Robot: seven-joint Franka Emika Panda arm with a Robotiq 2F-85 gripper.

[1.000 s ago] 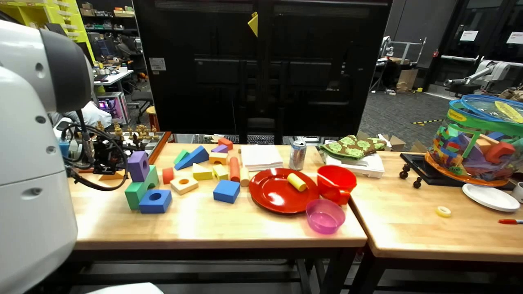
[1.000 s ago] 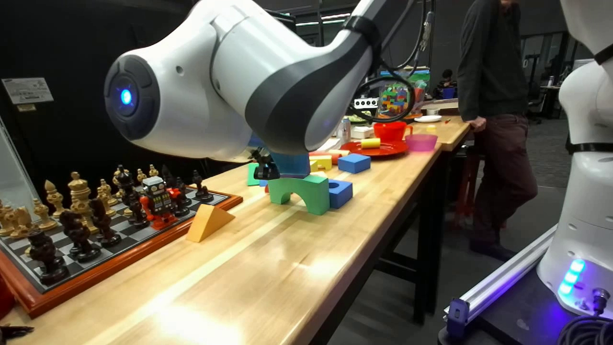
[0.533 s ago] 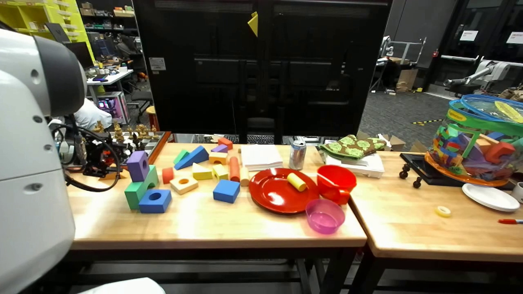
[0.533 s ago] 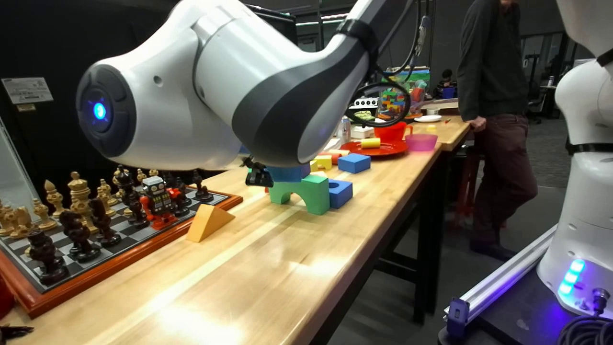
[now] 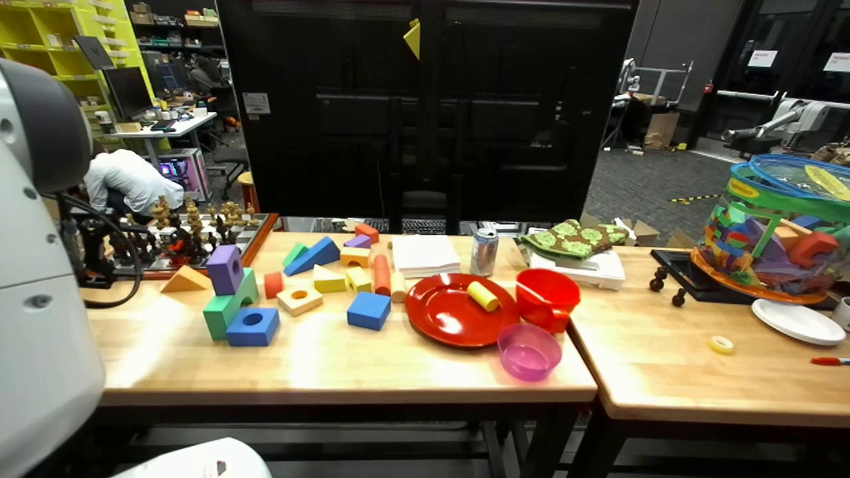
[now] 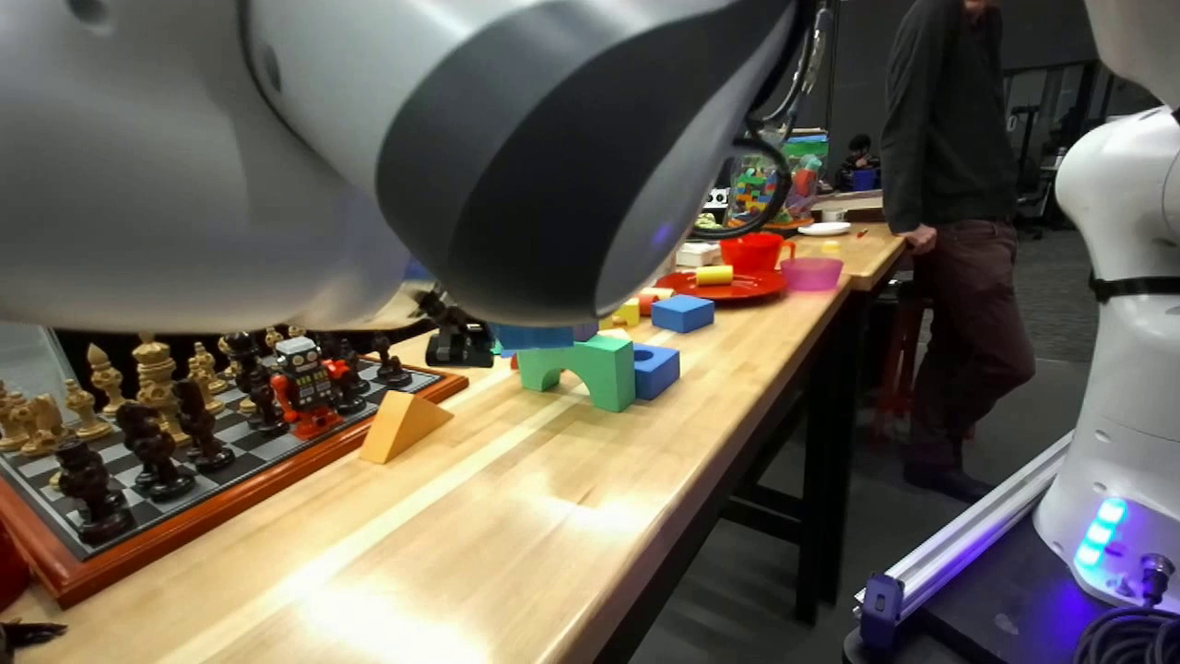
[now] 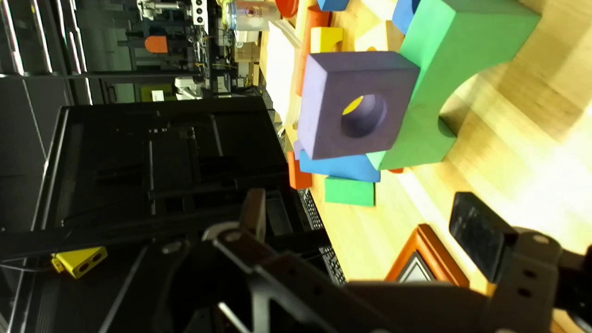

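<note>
Purple block [image 7: 349, 76], square with a round hole, lies ahead of the gripper [image 7: 365, 225] and apart from its tips. The jaws stand wide apart, with open air between them. The purple block sits on the green arch block [image 7: 439, 83], which stands opening-down on the worktop [image 5: 332, 365].

Just beside the green arch block is a holed blue block [image 5: 251, 336], its hole facing up; whether the two touch is hard to tell. On the gripper's side of the green arch block, a strip of wood leads to an orange wedge [image 6: 398, 426] and, past it, the rim of a chessboard [image 6: 277, 474] set with pieces. A band of wood separates the green arch block from the long front edge.

Opposite the gripper, near the green arch block, lies a tan holed block [image 5: 287, 300]; farther along is a plain blue block [image 5: 368, 311]. Well apart from the green arch block, a red plate [image 5: 438, 315] carries a yellow cylinder [image 5: 483, 296]. Past the plate, a red cup [image 5: 548, 292] and pink bowl [image 5: 529, 367] sit near the worktop's side edge.
</note>
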